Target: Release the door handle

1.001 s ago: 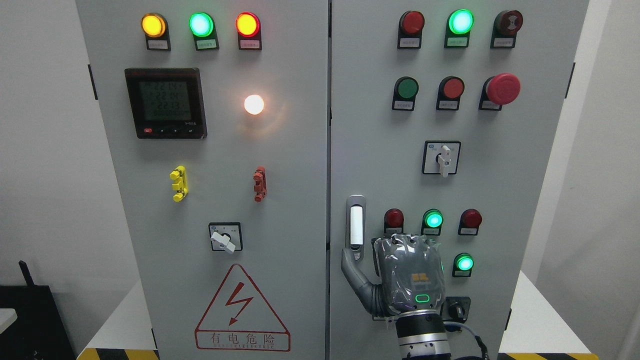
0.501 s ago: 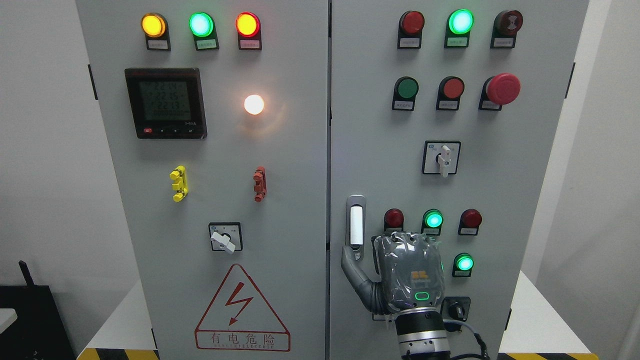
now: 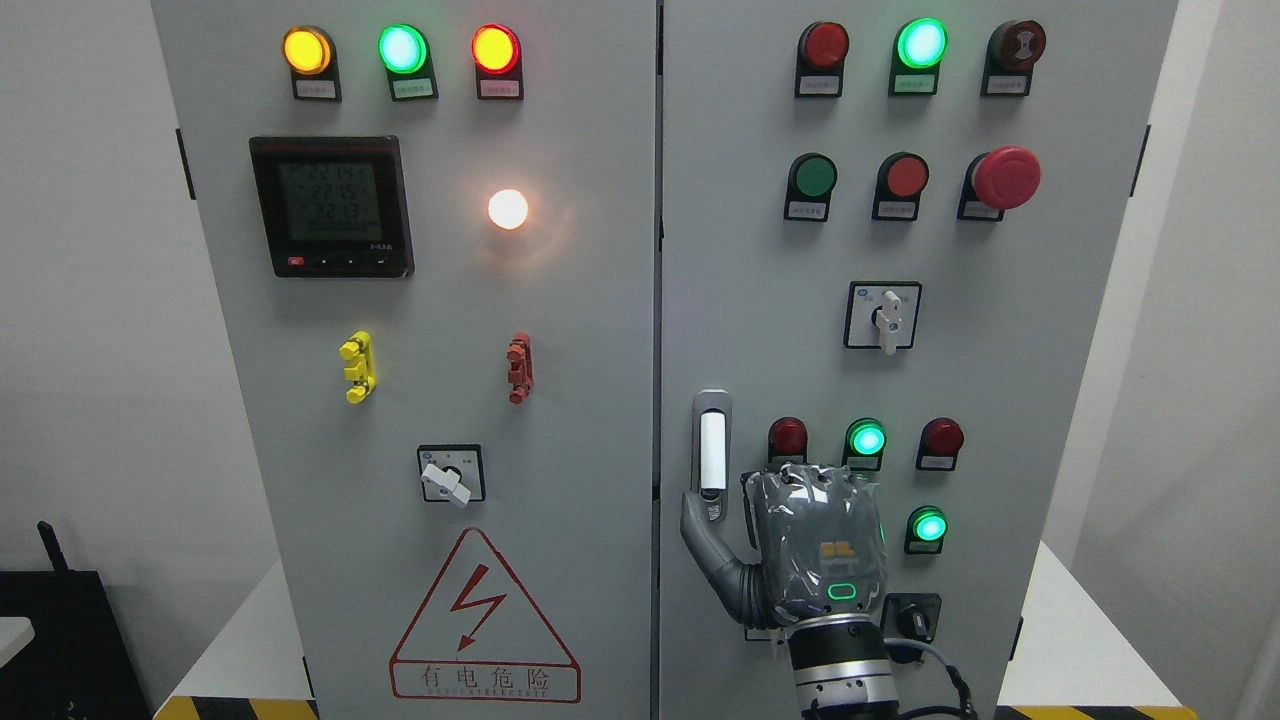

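In the head view, a grey electrical cabinet (image 3: 560, 300) with two doors is seen head-on, and the door handle (image 3: 712, 452) is mounted on the right-hand door, just beside the seam between the doors and somewhat below mid-height. The handle is a slim recessed pull with a white grip bar, and its long axis runs vertically. Only one hand is shown: the right hand (image 3: 800, 545), whose wrist rises from the bottom edge right of the middle; the left hand is not in view, so the right is the only hand near the handle. The back of the right hand is turned toward the camera, and its palm faces the door just to the right of and below the handle. The thumb (image 3: 705, 540) is extended up and to the left, and its tip is seen at the lower end of the handle, at or over the small lock section beneath the white bar; whether it presses there or merely overlaps cannot be told. The other fingers are hidden behind the knuckles, so their curl cannot be told, and nothing is seen wrapped around the white bar. The handle therefore lies up and to the left of the palm. It is judged that the release calls for the thumb to be pressed up and to the left, onto the handle's lower end, without the lit green indicator lamp (image 3: 866, 439) just above the knuckles being brushed.
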`<state>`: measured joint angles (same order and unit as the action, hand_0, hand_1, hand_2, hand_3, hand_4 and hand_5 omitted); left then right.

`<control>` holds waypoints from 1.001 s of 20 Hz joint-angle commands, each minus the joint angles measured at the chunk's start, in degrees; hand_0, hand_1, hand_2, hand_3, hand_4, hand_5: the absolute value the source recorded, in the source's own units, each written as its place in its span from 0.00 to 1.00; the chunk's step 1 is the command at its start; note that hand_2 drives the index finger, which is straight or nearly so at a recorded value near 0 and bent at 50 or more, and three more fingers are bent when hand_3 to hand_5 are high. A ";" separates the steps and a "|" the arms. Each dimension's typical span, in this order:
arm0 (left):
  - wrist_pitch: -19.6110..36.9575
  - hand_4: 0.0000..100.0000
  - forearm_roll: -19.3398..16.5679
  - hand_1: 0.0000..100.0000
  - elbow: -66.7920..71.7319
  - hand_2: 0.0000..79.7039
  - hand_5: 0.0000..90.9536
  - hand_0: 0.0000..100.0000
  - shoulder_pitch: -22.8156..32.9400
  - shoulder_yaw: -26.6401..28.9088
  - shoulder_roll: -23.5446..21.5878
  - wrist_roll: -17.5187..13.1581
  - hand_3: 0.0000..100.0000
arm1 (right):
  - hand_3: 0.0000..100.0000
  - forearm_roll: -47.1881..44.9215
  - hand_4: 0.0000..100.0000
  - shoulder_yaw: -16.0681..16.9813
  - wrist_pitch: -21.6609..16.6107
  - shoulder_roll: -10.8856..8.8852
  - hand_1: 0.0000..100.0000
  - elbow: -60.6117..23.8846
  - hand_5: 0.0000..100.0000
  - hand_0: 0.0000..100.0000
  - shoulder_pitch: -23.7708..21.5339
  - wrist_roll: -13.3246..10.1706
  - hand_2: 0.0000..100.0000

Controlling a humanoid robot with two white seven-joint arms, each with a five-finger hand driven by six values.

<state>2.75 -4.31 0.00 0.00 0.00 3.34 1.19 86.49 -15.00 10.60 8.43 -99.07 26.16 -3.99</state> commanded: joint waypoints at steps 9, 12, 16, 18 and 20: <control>-0.03 0.00 0.00 0.39 0.53 0.00 0.00 0.12 -0.17 0.09 0.00 -0.04 0.00 | 1.00 -0.79 1.00 -0.20 0.30 0.01 0.03 0.28 0.95 0.41 0.73 0.03 1.00; -0.03 0.00 0.00 0.39 0.53 0.00 0.00 0.12 -0.17 0.09 0.00 -0.04 0.00 | 1.00 -0.79 1.00 -0.20 0.30 0.01 0.03 0.28 0.95 0.41 0.73 0.03 1.00; -0.03 0.00 0.00 0.39 0.53 0.00 0.00 0.12 -0.17 0.09 0.00 -0.04 0.00 | 1.00 -0.79 1.00 -0.29 0.39 0.01 0.03 0.28 0.95 0.41 0.73 0.03 1.00; -0.03 0.00 0.00 0.39 0.53 0.00 0.00 0.12 -0.17 0.09 0.00 -0.04 0.00 | 1.00 -0.79 1.00 -0.29 0.48 0.01 0.03 0.37 0.95 0.41 0.73 0.03 1.00; -0.03 0.00 0.00 0.39 0.53 0.00 0.00 0.12 -0.17 0.09 0.00 -0.04 0.00 | 1.00 -0.79 1.00 -0.20 0.39 0.01 0.04 0.46 0.95 0.41 0.65 0.03 1.00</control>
<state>2.75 -4.31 0.00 0.00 0.00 3.34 1.19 85.77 -15.22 11.05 8.43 -98.81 26.84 -3.98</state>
